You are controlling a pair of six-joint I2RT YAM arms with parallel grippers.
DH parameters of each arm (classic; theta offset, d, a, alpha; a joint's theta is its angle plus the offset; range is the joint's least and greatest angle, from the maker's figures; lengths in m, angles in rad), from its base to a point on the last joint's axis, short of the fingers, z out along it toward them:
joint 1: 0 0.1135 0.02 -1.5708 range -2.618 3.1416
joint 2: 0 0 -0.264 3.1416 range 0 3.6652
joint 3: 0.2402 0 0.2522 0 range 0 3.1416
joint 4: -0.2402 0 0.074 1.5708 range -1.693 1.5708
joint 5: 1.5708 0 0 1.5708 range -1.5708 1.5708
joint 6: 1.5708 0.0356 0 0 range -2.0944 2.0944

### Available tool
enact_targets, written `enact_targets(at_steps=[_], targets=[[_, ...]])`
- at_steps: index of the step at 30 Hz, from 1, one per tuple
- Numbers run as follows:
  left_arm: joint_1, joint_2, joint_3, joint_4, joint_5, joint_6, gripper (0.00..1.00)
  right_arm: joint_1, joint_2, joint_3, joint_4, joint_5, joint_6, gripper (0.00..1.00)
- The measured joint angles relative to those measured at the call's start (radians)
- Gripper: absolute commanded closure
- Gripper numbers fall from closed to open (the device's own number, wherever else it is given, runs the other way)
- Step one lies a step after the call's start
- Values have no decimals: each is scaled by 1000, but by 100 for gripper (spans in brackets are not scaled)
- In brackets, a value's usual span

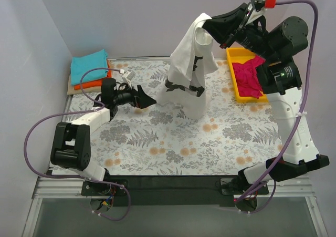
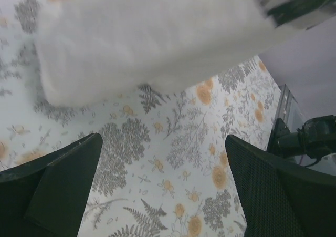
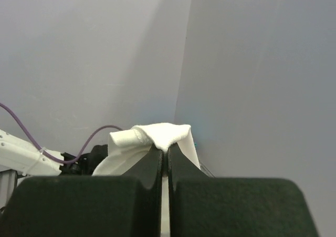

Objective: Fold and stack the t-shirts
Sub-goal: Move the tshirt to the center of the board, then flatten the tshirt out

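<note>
Right tool (image 1: pixel 202 31) is clamped shut on a soft bunched fold of the cream-white t-shirt (image 1: pixel 191 63), high above the worktop (image 1: pixel 210 147). From that pinch the shirt hangs in a long limp drape. It has dark bands across the lower part, and its bottom end hangs free above the floral-patterned grey cloth (image 1: pixel 157 158).

The left tool (image 1: pixel 148 99) sits low over the cloth with its two dark, wedge-shaped fingers (image 2: pixel 63 184) spread wide and nothing between them. It points at the shirt's thick, fuzzy lower edge, close beside it.

At the far left corner the teal t-shirt (image 1: pixel 89 64) lies folded flat on top of the orange t-shirt (image 1: pixel 93 83), a neat squared stack. On the far right the magenta-pink t-shirt (image 1: pixel 249 76) is crumpled in a heap in a shallow rectangular yellow tray (image 1: pixel 235 52).
</note>
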Motion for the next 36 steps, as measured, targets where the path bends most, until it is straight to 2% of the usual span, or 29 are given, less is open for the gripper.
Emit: enact_targets(at_steps=[6,11,16,17,19,20,21,22,23,26,30,32,34,36], targets=[[-3,-65,-6,186,35,65,2,0,6,-5,-34,3,-16,99],[-41,-6,28,189,80,136,2,0,53,23,-41,10,-19,99],[16,-28,27,209,82,110,2,0,121,42,-35,10,-15,99],[38,-49,24,210,80,103,2,0,103,-18,-14,12,-17,91],[75,-101,7,208,82,98,2,0,49,-153,-14,7,-28,67],[96,-135,1,196,83,109,2,-1,13,-240,-26,6,-41,45],[111,-166,-2,174,83,127,2,-1,-34,-334,-38,8,-62,31],[121,-198,-3,149,83,148,2,0,-83,-421,-63,10,-93,20],[124,-227,-5,126,85,172,2,0,-131,-495,-97,19,-124,13],[124,-290,-29,67,97,237,2,0,-267,-630,-177,52,-220,13],[112,-289,-69,-7,99,296,2,0,-379,-660,-231,84,-307,15],[93,-255,-75,-53,78,320,2,0,-384,-660,-232,96,-340,21],[66,-223,-78,-80,60,330,2,1,-350,-657,-237,108,-375,21],[41,-194,-85,-100,42,327,2,2,-249,-626,-259,118,-415,28]])
